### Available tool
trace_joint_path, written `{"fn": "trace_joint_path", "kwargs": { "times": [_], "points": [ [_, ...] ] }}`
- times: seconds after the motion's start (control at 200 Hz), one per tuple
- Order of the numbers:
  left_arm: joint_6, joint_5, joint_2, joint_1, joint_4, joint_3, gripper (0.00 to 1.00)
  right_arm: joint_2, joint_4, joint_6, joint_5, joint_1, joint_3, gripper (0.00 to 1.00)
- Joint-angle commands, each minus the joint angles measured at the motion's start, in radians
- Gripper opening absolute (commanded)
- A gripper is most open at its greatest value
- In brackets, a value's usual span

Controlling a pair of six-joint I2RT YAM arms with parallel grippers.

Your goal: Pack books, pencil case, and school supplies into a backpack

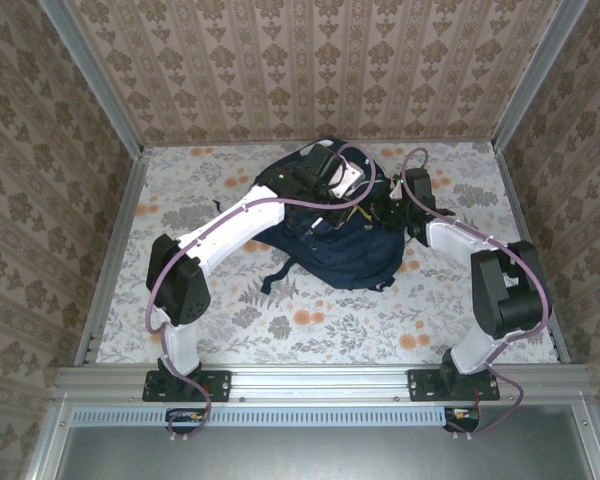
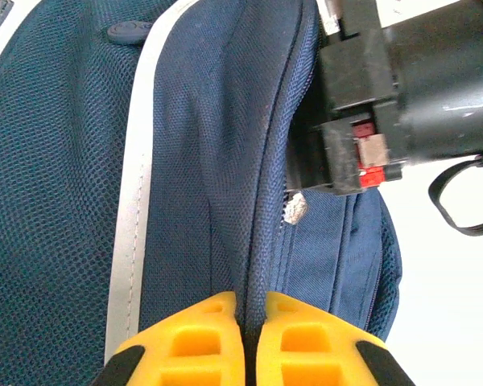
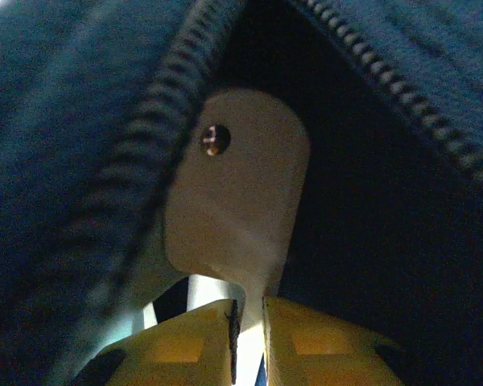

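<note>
The navy backpack (image 1: 345, 255) lies in the middle of the table, its top toward the back. My left gripper (image 2: 249, 310) is shut on a ridge of the backpack's fabric (image 2: 262, 233) beside the zipper, and sits over the bag's top (image 1: 352, 190). My right gripper (image 3: 248, 310) reaches inside the backpack's opening, between the zipper teeth (image 3: 157, 145). Its yellow fingers (image 3: 322, 342) stand close together on the narrow end of a pale flat item (image 3: 233, 193) with a small rivet. Books and pencil case are out of view.
The right arm's black wrist housing (image 2: 402, 88) hangs close beside the left gripper, over the bag's opening. A dark strap (image 1: 280, 275) trails from the bag toward the front. Patterned walls (image 1: 40, 200) enclose the floral table (image 1: 320, 320) on three sides.
</note>
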Motion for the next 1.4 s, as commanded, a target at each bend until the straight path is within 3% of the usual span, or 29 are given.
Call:
{"fn": "trace_joint_path", "kwargs": {
  "times": [0.0, 0.23, 0.375, 0.695, 0.93, 1.135, 1.245, 1.395],
  "points": [
    [0.008, 0.125, -0.012, -0.028, -0.006, 0.02, 0.0, 0.035, 0.184, 0.07, -0.087, 0.049, 0.016, 0.18],
    [-0.028, 0.186, -0.02, -0.015, 0.03, 0.029, 0.0, 0.035, 0.259, 0.086, -0.093, 0.053, -0.011, 0.19],
    [-0.036, 0.152, -0.023, -0.01, 0.023, 0.012, 0.0, -0.039, 0.211, 0.064, -0.061, 0.016, -0.06, 0.24],
    [0.042, -0.031, 0.032, -0.067, -0.07, 0.007, 0.0, -0.346, -0.14, -0.049, 0.095, -0.089, -0.192, 0.39],
    [0.075, -0.014, 0.027, -0.068, -0.087, 0.019, 0.36, -0.425, -0.187, -0.085, 0.052, -0.116, -0.194, 0.55],
    [0.053, 0.105, 0.011, -0.034, -0.077, 0.008, 0.5, -0.332, -0.112, -0.077, -0.13, -0.082, -0.122, 0.65],
    [0.034, 0.165, -0.025, -0.018, -0.038, -0.032, 0.58, -0.285, -0.108, -0.085, -0.157, -0.056, -0.085, 0.59],
    [-0.053, 0.212, -0.097, 0.026, 0.024, -0.094, 0.62, -0.199, -0.163, -0.104, -0.124, -0.048, -0.063, 0.25]
  ]
}}
